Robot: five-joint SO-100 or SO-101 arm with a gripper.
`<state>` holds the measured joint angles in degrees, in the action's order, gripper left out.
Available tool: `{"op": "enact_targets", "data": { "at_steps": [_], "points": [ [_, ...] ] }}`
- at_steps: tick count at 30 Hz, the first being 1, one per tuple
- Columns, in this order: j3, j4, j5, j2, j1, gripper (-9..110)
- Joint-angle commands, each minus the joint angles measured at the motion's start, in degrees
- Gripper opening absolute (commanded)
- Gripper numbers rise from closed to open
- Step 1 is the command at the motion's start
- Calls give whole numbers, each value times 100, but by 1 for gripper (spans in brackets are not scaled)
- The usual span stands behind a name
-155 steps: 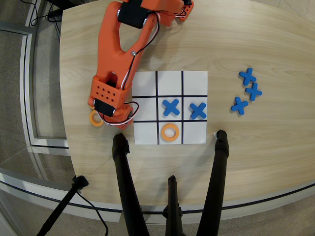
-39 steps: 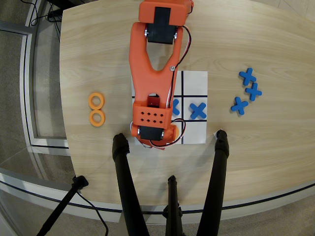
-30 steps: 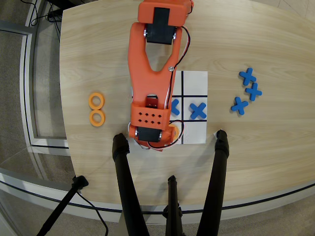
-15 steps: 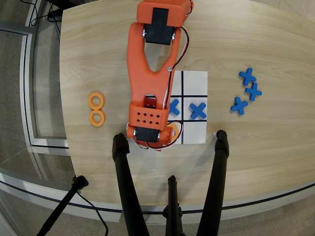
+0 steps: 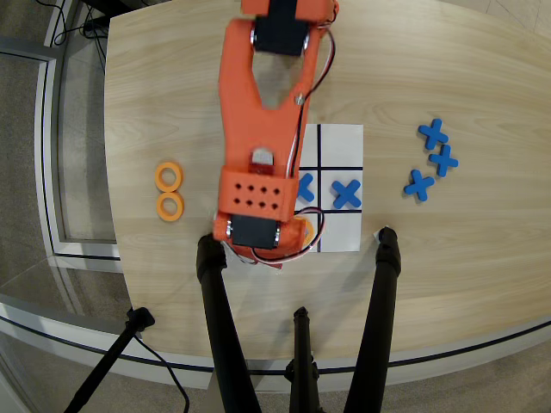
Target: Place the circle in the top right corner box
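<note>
On grid sheet (image 5: 340, 138): no readable writing.

So, the other stuff around my claw, going by the overhead view: two spare orange rings (image 5: 169, 191) sit touching each other on the wooden table (image 5: 448, 258), well off to the claw's left. A blue cross (image 5: 346, 194) lies just to its right, and another cross (image 5: 304, 185) pokes out half hidden. Three loose blue crosses (image 5: 433, 158) are bunched far right. One more orange ring (image 5: 303, 229) peeks out right beside the claw. Black tripod legs (image 5: 385, 310) stand below.
</note>
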<state>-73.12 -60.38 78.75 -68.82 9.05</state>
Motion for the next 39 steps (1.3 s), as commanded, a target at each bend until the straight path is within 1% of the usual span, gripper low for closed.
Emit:
{"op": "enact_targets", "data": {
  "at_steps": [1, 3, 8, 11, 14, 18, 21, 23, 26, 29, 35, 37, 39],
  "points": [
    [-624, -519, 202, -1617, 123, 6],
    [-1679, -536, 316, -2698, 123, 6],
    [-5344, -378, 861, -5924, -53, 6],
    [-7374, 141, 1107, -7603, -193, 6],
    [-8763, 694, 1213, -8631, -387, 6],
    [-10063, 659, 1318, -9844, -580, 6],
    [-10749, 448, 1318, -10661, -677, 6],
    [-11021, 79, 1318, -11197, -721, 6],
    [-11030, -1380, 1336, -12322, -791, 6],
    [-11039, -1477, 976, -12349, -1055, 0],
    [-11039, -1477, 800, -12349, -1011, 0],
    [-11039, -1424, 861, -12349, -765, 0],
    [-11039, -1468, 817, -12349, -281, 0]
  ]
}}
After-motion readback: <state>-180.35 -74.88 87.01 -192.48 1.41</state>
